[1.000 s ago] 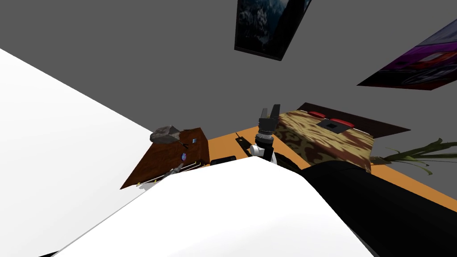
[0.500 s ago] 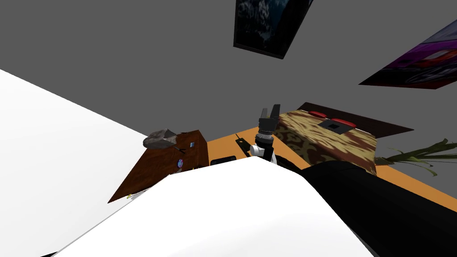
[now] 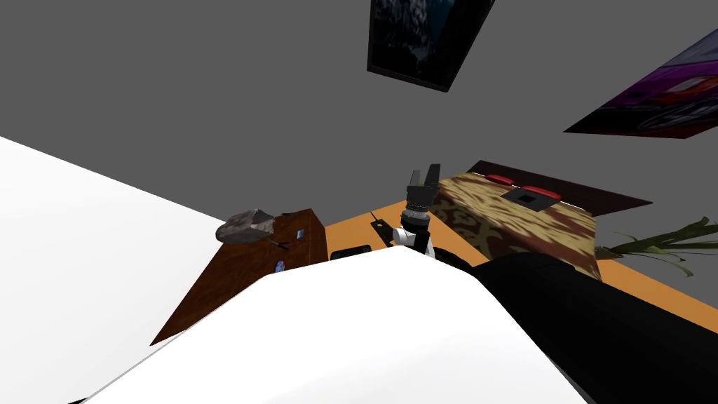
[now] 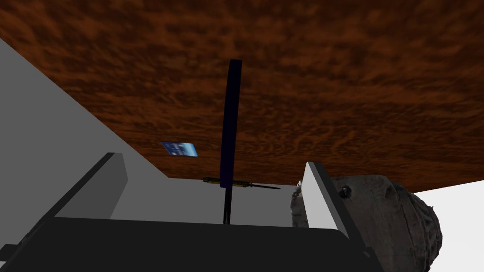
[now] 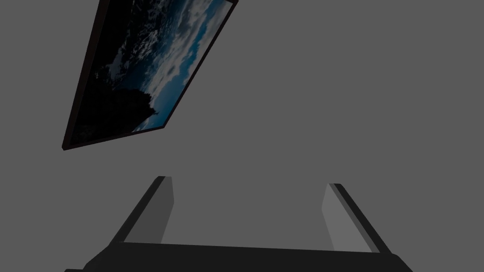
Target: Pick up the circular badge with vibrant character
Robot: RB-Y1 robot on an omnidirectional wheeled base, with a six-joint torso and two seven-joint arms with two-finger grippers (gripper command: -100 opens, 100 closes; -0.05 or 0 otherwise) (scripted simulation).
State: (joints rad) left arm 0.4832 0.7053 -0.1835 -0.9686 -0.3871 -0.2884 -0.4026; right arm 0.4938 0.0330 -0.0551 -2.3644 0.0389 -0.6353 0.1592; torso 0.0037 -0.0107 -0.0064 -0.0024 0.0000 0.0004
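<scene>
One edge-on badge point(image 4: 230, 123) sits inside the spread left tool point(image 4: 213, 162); one card point(image 4: 179, 148), one rock point(image 4: 392, 222); right tool point(image 5: 248, 183) spread.

Mottled reddish-brown grain all over the tabletop point(image 4: 331, 71) ahead of the left gripper point(image 4: 212, 161). Dark navy on the badge point(image 4: 230, 123), edge-on between the pale grey fingers point(image 4: 317, 198). Bright blue, pale-flecked, on the small card point(image 4: 179, 148) past one finger. Rough mid-grey on the rock-like lump point(image 4: 397, 222) beside the other.
</scene>
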